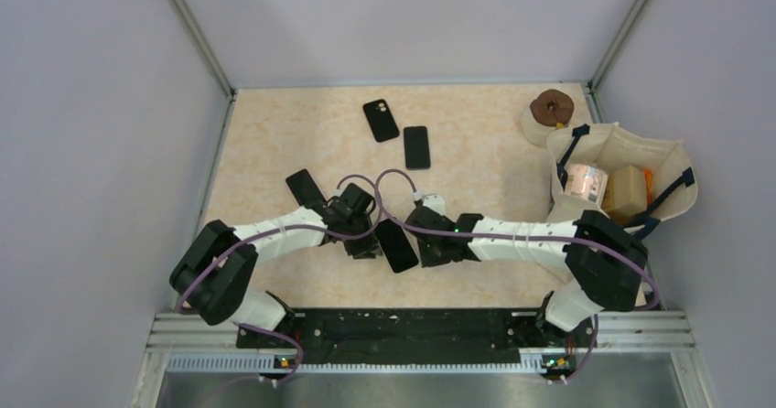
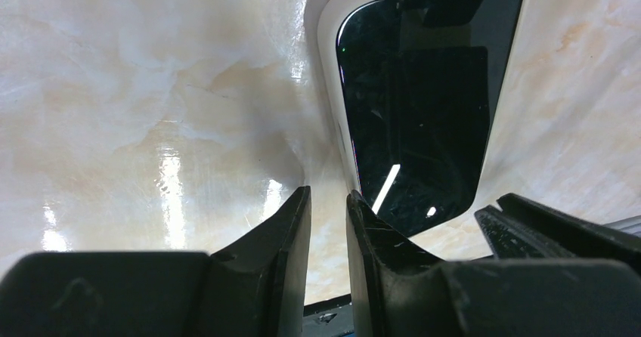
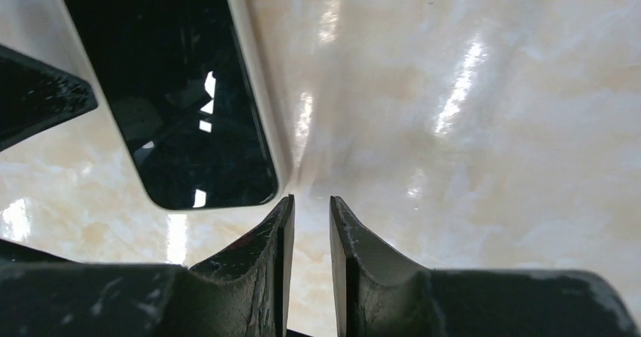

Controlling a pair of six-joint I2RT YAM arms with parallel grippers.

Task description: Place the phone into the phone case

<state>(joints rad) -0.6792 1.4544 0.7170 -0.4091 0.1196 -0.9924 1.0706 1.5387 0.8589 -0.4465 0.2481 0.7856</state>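
While poised low over a glossy marble-print tabletop boxed by lilac-grey walls, flank the white-rimmed phone lying flat at centre: left gripper just beside one long edge, right gripper just beside the other. Both pinched almost closed, gripping nothing, fingertips near the phone's corners.

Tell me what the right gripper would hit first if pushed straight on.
Most likely the bare tabletop: the right gripper points just past the pale rim of the phone, which lies to its left in the wrist view. Depth is unclear, so it might clip that rim.
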